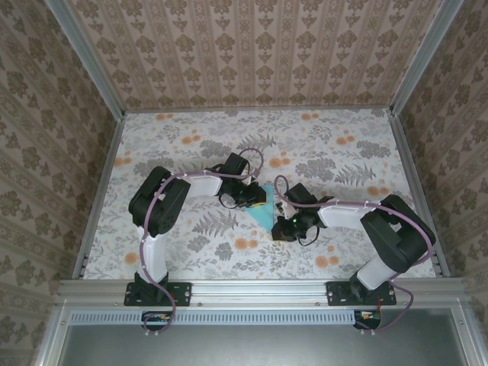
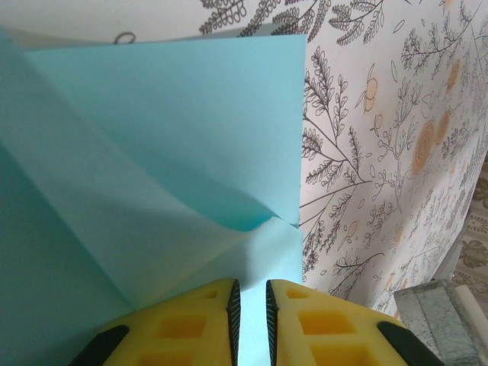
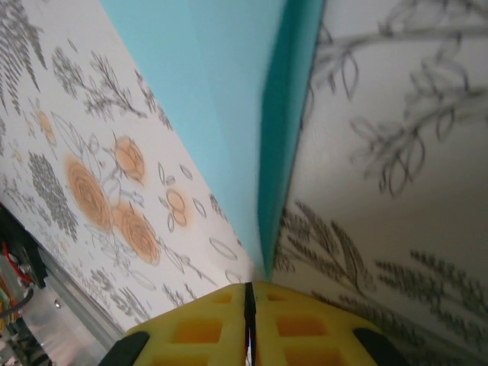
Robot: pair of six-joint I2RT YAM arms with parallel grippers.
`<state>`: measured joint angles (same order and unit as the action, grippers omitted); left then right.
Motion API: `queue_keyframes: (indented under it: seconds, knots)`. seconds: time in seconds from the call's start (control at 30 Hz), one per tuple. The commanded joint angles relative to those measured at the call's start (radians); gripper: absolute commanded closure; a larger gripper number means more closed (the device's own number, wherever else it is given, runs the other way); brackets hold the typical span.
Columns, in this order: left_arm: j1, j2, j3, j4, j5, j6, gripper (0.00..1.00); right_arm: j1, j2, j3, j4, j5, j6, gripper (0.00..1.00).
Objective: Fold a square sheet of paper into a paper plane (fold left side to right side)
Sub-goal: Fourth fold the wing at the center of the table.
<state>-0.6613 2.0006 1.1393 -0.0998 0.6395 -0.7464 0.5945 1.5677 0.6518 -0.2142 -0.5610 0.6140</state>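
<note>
The thin, light turquoise-blue square sheet of paper (image 1: 261,214) lies partly folded on the floral-patterned surface (image 1: 335,152), between the two arms' tips. The left pincer (image 1: 258,200) sits at the sheet's far-left edge. In its wrist view its yellow fingers (image 2: 191,324) stand narrowly apart, with the sheet (image 2: 175,130) showing through the gap and a flap curling up just ahead of them. The right pincer (image 1: 277,222) is just short of the sheet's near-right edge. Its fingers (image 3: 297,324) are nearly shut just short of a raised fold of the sheet (image 3: 221,91), which tapers down toward them.
</note>
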Motion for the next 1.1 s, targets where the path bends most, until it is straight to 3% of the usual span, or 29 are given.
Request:
queue_keyframes:
  seconds: [0.0, 0.23, 0.63, 1.07]
  knots:
    - [0.01, 0.016, -0.042, -0.087, -0.071, 0.019, 0.8, 0.005, -0.083, 0.002, -0.1, -0.036, 0.004, 0.9]
    - [0.006, 0.018, -0.039, -0.084, -0.07, 0.018, 0.8, -0.027, -0.17, 0.071, -0.047, -0.037, 0.041, 0.91]
    - [0.002, 0.023, -0.029, -0.084, -0.066, 0.017, 0.8, -0.032, 0.065, 0.168, 0.005, 0.095, 0.083, 0.94]
    - [0.006, -0.007, -0.014, -0.08, -0.055, 0.026, 0.79, -0.029, 0.15, 0.116, -0.057, 0.168, 0.077, 0.99]
